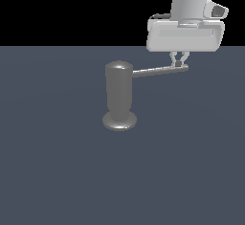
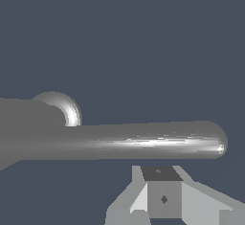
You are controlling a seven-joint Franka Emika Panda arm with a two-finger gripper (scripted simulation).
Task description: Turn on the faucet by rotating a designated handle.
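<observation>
The faucet (image 1: 118,91) is a dull grey upright cylinder with a domed top on a flared round base. In the wrist view only its base (image 2: 60,106) and part of its body show. The handle (image 1: 160,71) is a slim dark-grey rod that sticks out sideways from the upper body toward the exterior view's right. It runs across the wrist view (image 2: 143,141). My gripper (image 1: 179,63) hangs from above at the rod's rounded tip. Its fingers (image 2: 160,197) are pressed together, shut on nothing, right beside the rod near its tip. The rod is not between them.
The faucet stands on a flat dark blue-grey floor (image 1: 57,171). My white hand body (image 1: 185,35) sits just above the handle's tip. Nothing else stands in view.
</observation>
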